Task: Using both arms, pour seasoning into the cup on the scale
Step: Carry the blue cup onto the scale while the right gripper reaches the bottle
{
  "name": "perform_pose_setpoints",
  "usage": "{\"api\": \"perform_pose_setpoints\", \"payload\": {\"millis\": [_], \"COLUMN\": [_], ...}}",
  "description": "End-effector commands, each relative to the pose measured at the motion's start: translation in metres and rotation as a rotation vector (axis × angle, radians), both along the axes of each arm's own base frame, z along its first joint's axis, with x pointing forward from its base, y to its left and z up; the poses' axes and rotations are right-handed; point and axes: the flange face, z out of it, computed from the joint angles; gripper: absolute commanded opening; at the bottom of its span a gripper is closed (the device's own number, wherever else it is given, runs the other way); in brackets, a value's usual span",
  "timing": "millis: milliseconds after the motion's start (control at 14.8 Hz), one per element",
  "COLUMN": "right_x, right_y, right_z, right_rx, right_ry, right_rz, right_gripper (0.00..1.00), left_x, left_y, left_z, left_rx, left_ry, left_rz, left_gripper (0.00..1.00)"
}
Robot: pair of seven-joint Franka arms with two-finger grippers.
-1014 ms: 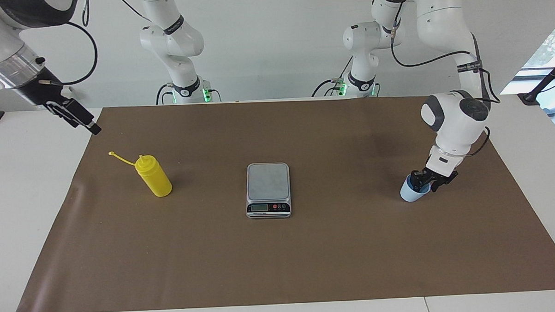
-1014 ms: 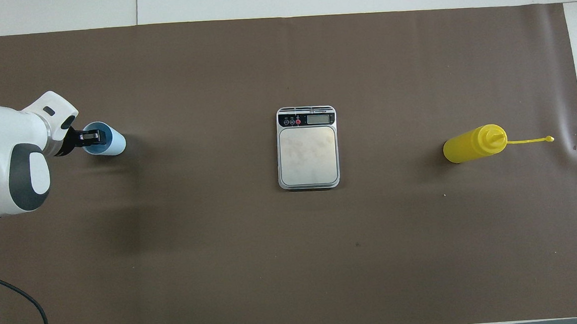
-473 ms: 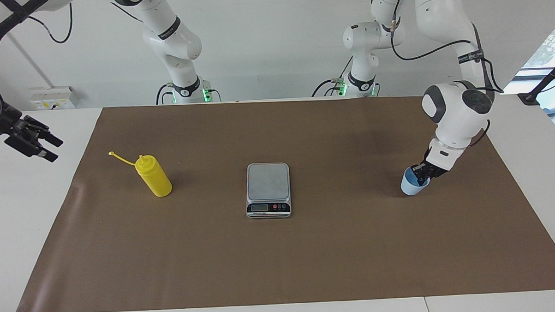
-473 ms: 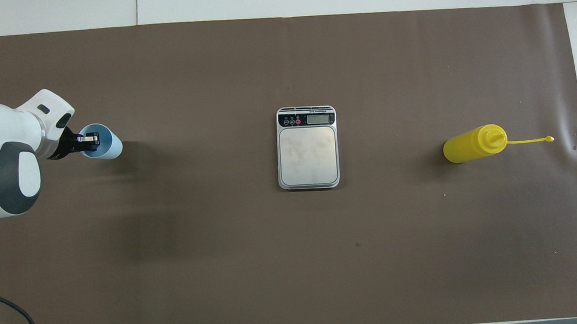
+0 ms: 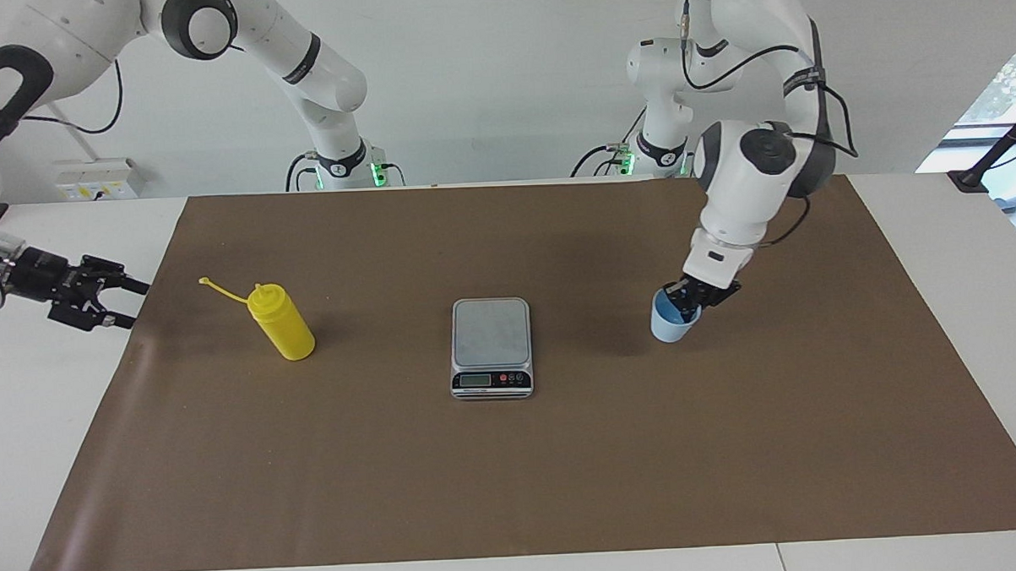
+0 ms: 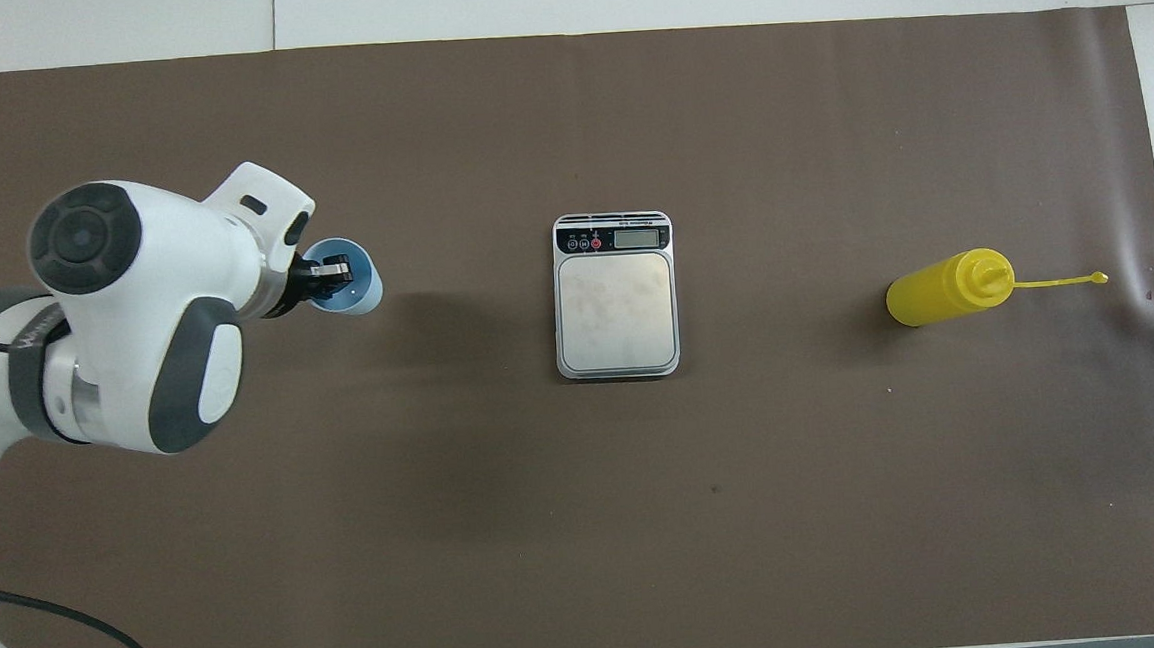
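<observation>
L claw (image 5: 696,300) angled down, clamped on cup (image 5: 670,321) rim above mat; R claw (image 5: 103,297) tilted, fingers spread.

1 yellow squeeze bottle (image 5: 283,325), 1 blue cup (image 5: 670,324), 1 scale (image 5: 492,348), 1 brown mat (image 5: 564,452), 2 arms.

Bright, even light; soft shadows on the brown mat (image 5: 514,454); sharp focus throughout.

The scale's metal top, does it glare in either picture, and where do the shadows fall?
Overhead view: the scale shows pale, blotchy reflections, no hard glare. Facing view: its platform looks evenly grey; soft shadows lie on the brown mat beside the seasoning and the cup.
</observation>
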Motion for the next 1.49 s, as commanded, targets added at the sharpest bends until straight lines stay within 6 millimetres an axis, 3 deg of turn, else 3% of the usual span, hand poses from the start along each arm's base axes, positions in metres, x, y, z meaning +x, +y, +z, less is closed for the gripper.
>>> {"api": "perform_pose_setpoints", "payload": {"millis": [0,270,541,676,947,1217,1420], "right_x": [0.003,0.009,0.005,0.017,0.011,-0.007,0.004], "right_y": [-0.017,0.002,0.021,0.044,0.053,0.074,0.102], "right_z": [-0.073,-0.080,-0.095,-0.085,-0.079,-0.093,-0.097], "right_rx": [0.234,0.266,0.295,0.294,0.331,0.325,0.343], "right_ry": [0.041,0.073,0.110,0.133,0.160,0.193,0.195], "right_rz": [-0.040,-0.030,-0.038,-0.028,-0.134,-0.213,-0.217], "right_gripper": [1.00,1.00,1.00,1.00,1.00,1.00,1.00], "left_x": [-0.024,-0.058,-0.059,-0.057,-0.054,-0.052,-0.060], "left_y": [-0.069,-0.165,-0.233,-0.247,-0.251,-0.244,-0.243], "left_z": [0.004,0.000,-0.019,-0.028,-0.035,-0.045,-0.055], "left_rx": [-0.023,-0.054,-0.065,-0.062,-0.085,-0.085,-0.070], "left_ry": [-0.008,-0.016,-0.016,-0.047,-0.065,-0.067,-0.052], "left_rz": [0.054,0.088,0.126,0.133,0.130,0.134,0.131], "left_gripper": [0.00,0.00,0.00,0.00,0.00,0.00,0.00]}}
